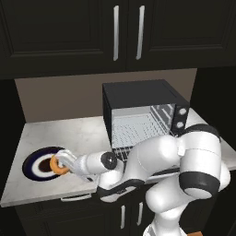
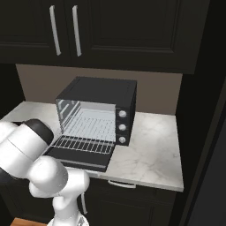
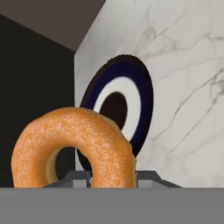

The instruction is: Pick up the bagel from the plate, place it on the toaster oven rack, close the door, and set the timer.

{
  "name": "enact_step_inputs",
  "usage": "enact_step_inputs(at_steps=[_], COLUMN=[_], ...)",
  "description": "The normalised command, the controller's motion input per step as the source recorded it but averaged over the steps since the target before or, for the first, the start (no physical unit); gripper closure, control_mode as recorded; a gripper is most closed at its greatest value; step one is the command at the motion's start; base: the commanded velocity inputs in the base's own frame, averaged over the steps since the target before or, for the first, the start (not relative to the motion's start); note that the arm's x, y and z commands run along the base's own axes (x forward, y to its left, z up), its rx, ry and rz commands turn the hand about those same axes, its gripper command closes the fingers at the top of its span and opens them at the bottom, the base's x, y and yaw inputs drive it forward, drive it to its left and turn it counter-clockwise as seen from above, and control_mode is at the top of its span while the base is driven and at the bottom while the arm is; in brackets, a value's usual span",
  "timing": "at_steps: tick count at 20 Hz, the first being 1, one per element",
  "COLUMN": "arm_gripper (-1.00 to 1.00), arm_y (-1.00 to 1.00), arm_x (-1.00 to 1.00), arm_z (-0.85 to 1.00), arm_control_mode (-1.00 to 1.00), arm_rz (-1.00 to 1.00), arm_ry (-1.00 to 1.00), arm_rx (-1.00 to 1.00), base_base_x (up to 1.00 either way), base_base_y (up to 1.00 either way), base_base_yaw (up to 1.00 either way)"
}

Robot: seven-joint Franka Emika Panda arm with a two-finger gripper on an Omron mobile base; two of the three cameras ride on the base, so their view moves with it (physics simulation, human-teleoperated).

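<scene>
The orange-brown bagel [image 1: 58,165] stands on edge between the fingers of my gripper [image 1: 62,162], which is shut on it. It hangs just above the plate [image 1: 28,167], a round one with a navy rim at the counter's left end. In the hand view the bagel [image 3: 74,144] is close up in the gripper [image 3: 112,177], with the plate [image 3: 146,89] behind it on the marble. The toaster oven rack [image 2: 84,144] is a silver wire grid sticking out of the open cavity. The black door [image 2: 77,160] is folded down flat below it.
The black toaster oven [image 2: 99,90] sits at mid-counter against the wall, with three knobs [image 2: 122,127] on its right side. Dark upper cabinets [image 1: 126,32] with silver handles hang above. My arm lies across the front of the oven [image 1: 138,94] in the left base view.
</scene>
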Motion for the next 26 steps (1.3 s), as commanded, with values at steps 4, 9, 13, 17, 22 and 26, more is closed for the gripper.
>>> enact_step_inputs(at_steps=[4, 9, 13, 17, 22, 26], arm_gripper=[1.00, 1.00, 1.00, 1.00, 1.00, 1.00], arm_y=[0.11, 0.16, 0.09, 0.00, 0.00, 0.00], arm_x=[0.00, 0.00, 0.00, 0.00, 0.00, 0.00], arm_z=[1.00, 1.00, 1.00, 1.00, 1.00, 1.00], arm_control_mode=[-1.00, -1.00, -1.00, -1.00, -1.00, -1.00], arm_rz=[0.00, 0.00, 0.00, 0.00, 0.00, 0.00], arm_ry=[0.00, 0.00, 0.00, 0.11, 0.23, 0.25], arm_rx=[0.18, 0.14, 0.04, -0.02, -0.19, -0.27], base_base_x=[0.00, 0.00, 0.00, 0.00, 0.00, 0.00], base_base_y=[0.00, 0.00, 0.00, 0.00, 0.00, 0.00], base_base_yaw=[0.00, 0.00, 0.00, 0.00, 0.00, 0.00])
